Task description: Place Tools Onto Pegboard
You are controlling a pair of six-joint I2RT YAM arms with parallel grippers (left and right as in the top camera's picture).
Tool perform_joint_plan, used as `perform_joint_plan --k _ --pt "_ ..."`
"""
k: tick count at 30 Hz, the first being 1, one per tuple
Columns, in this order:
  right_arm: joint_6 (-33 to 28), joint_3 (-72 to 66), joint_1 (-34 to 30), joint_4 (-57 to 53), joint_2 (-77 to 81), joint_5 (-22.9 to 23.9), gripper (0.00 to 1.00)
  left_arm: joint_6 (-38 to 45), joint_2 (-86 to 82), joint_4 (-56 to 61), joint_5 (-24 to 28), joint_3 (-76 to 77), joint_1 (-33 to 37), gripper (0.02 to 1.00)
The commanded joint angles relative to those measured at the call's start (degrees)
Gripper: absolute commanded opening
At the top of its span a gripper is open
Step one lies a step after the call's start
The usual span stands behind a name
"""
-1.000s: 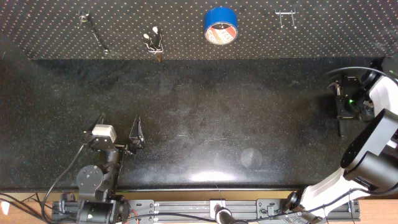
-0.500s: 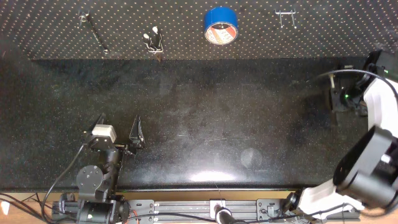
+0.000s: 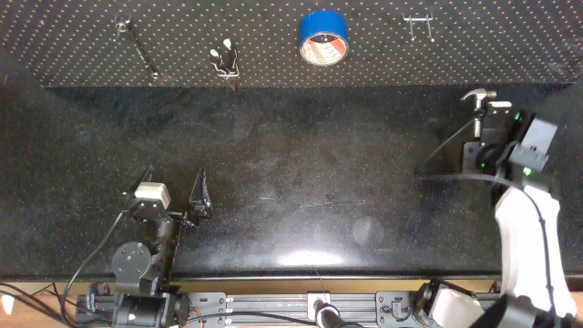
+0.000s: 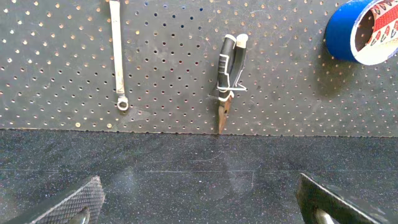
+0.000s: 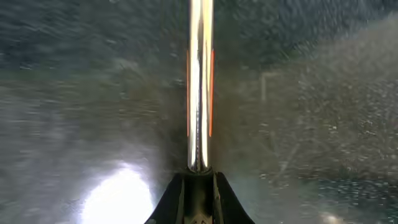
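A hammer with a chrome shaft point(image 5: 199, 81) and orange side stripes sticks straight out of my right gripper point(image 5: 199, 183), which is shut on its handle. From above, the hammer head point(image 3: 478, 94) sits at the far right, just below the pegboard point(image 3: 510, 55), with the right gripper point(image 3: 489, 128) behind it. On the pegboard hang a wrench point(image 3: 138, 46), pliers point(image 3: 225, 62) and a blue tape roll point(image 3: 323, 38). My left gripper point(image 3: 173, 194) rests open near the table's front left, facing the pliers point(image 4: 227, 74) and the wrench point(image 4: 117, 56).
A bare double hook point(image 3: 418, 25) stands on the pegboard to the right of the tape. The black tabletop point(image 3: 319, 182) stretches between the arms. A cable loops beside the right arm point(image 3: 446, 169).
The right arm swung up and toward the pegboard with the hammer; its head now shows near the board's lower edge. The left arm stayed still.
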Motion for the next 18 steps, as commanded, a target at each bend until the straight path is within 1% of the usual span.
perform_joint_plan --k 1,8,10,11,12,14,18 --pt "5.8 -4.1 1.9 3.4 -7.4 -2.3 0.075 0.5 -0.7 -0.5 -0.4 0.0 0.2 0.996" --pt "5.8 -5.0 6.5 10.4 -14.7 -2.4 0.075 0.5 -0.7 -0.5 -0.4 0.0 0.2 0.996" --pt "6.8 -5.0 8.0 12.0 -16.5 -2.8 0.075 0.5 -0.7 -0.5 -0.4 0.0 0.2 0.996" --pt "7.3 -5.0 8.6 12.8 -17.4 -4.8 0.075 0.5 -0.7 -0.5 -0.4 0.0 0.2 0.996" --pt "8.4 -5.0 9.4 13.8 -18.6 -8.2 0.075 0.5 -0.7 -0.5 -0.4 0.0 0.2 0.993" --pt "12.0 -5.0 10.5 14.5 -20.7 -11.6 0.075 0.5 -0.7 -0.5 -0.4 0.0 0.2 0.993" --pt "15.5 -5.5 11.6 14.3 -25.0 -12.2 0.077 0.5 -0.7 -0.5 -0.4 0.0 0.2 0.996"
